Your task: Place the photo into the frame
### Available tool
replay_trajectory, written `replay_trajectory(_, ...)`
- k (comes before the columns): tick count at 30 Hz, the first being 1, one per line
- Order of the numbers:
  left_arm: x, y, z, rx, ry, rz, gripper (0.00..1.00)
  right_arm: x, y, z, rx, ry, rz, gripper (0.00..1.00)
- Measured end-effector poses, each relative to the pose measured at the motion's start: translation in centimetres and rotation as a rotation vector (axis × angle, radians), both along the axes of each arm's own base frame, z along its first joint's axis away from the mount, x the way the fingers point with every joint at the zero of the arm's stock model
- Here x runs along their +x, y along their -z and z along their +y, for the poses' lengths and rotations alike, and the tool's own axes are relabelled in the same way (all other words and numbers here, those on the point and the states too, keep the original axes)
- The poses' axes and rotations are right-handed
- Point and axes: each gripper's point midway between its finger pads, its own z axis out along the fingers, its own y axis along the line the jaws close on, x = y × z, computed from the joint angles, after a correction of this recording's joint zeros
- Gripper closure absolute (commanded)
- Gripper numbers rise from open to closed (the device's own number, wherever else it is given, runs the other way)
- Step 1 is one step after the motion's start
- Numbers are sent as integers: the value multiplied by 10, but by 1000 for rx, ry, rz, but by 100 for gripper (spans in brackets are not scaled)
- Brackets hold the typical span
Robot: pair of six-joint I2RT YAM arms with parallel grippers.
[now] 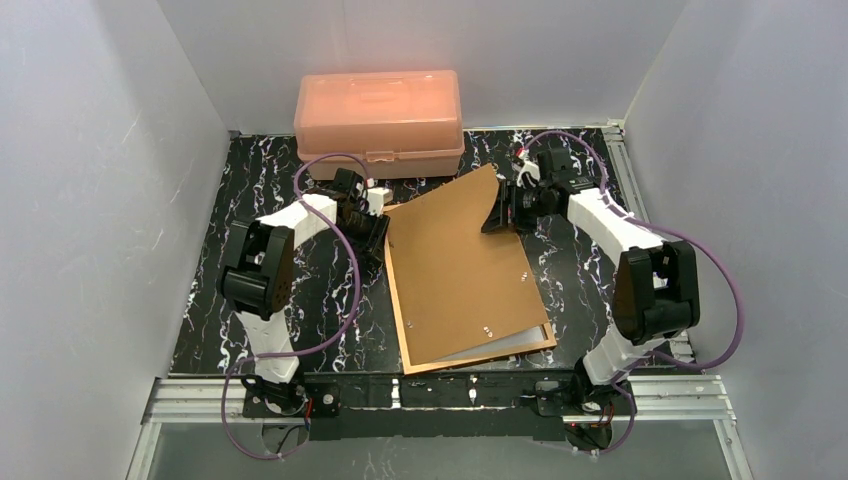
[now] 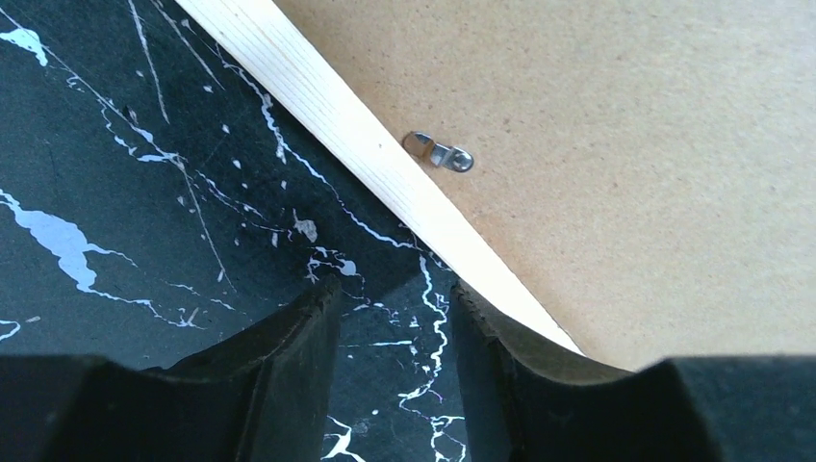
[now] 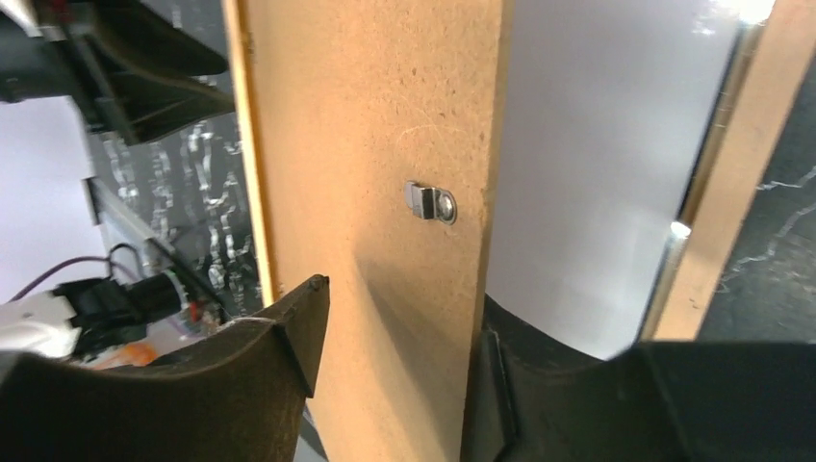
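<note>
Orange-brown wood on black marbled stone: thin-bordered rectangular picture frame (image 1: 395, 300) face down on the worktop (image 1: 570, 280), just in front of a pink translucent plastic box (image 1: 380, 110). Over it, a plain brown backing board (image 1: 455, 265), skewed and tilted, far right corner raised. Beneath the board, inside the border, the plain white back of the large glossy photo (image 1: 505, 345), visible as a pale strip at the near right. Print judged already seated in the frame; step in hand, closing the back.

Right gripper (image 1: 500, 210) at the raised corner, fingers (image 3: 241, 385) spread to either side of the board's edge, wider than the thin sheet, so released rather than clamped. Left gripper (image 1: 375, 235) low at the frame's left rail, fingers (image 2: 279, 356) parted over bare worktop, grasping nothing, one tip just overlapping the rail.

Next, by judgement: square the board to the border, lower it flat within the rails, then turn the small metal clips (image 2: 438, 154) to lock it. Some risk of dragging the print askew.
</note>
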Motion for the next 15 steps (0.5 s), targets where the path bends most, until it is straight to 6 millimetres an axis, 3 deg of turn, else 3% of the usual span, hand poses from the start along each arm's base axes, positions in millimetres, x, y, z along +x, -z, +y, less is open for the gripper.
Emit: replay_trajectory(15,1,-34,-2,-34,5,-80,57,2,33,-13,-391,-30,-23,14)
